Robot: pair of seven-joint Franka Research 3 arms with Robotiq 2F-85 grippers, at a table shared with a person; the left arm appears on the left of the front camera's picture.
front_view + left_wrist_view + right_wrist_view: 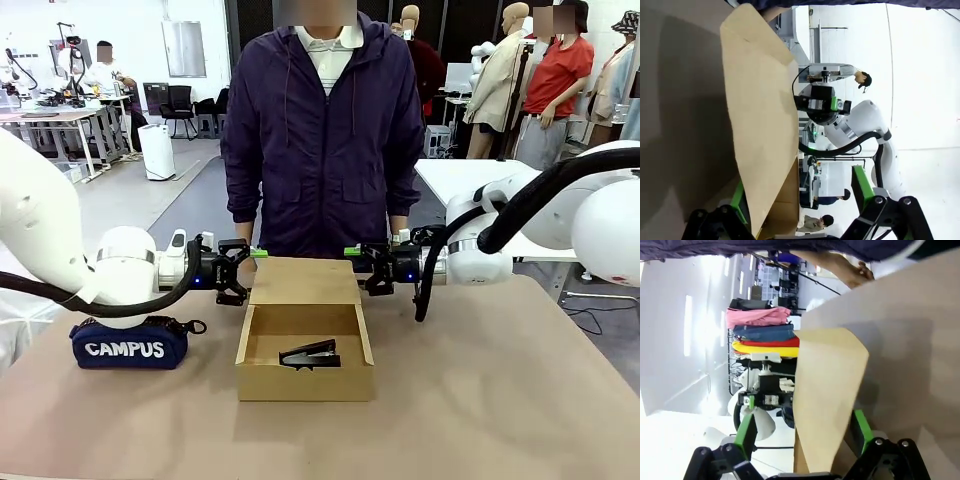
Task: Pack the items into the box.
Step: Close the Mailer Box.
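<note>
You have one open brown box (305, 385), one black wedge tool (310, 354) inside; left gripper (248, 272) and right gripper (362, 270) both spread.

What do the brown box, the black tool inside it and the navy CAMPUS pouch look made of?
Plain brown box: cardboard, matte, with visible fold creases. Black-grey wedge-shaped tool: probably hard plastic, perhaps some metal; faint sheen, too small to be sure. Navy zip pouch: soft fabric, likely nylon or canvas; rounded, slumped shape, white printed lettering.
</note>
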